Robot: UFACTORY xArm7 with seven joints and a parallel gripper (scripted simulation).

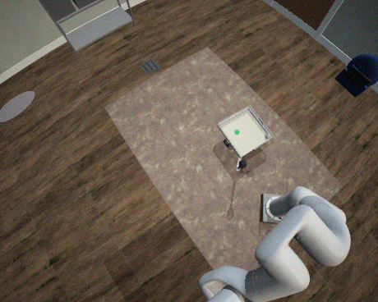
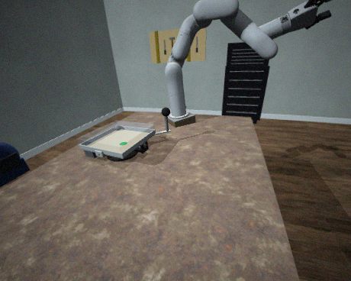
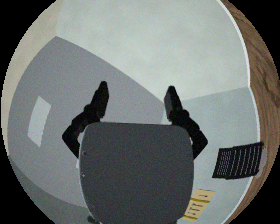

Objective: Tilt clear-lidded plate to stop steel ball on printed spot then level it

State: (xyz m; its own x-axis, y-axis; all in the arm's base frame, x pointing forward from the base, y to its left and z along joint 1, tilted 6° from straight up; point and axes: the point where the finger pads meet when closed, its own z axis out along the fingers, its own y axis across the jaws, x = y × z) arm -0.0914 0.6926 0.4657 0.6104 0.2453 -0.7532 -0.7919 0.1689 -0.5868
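The square plate with a cream floor and grey rim sits on its stand on the table. A green printed spot lies on its floor. I cannot make out the steel ball in any view. A thin lever with a black knob stands upright beside the plate, on the side toward the arm's base. My gripper is open and empty, high in the air and far from the plate, facing the wall.
The arm's base is mounted at the table's end near the plate. A black drawer cabinet and a tool board are at the back wall. A blue chair stands off the table.
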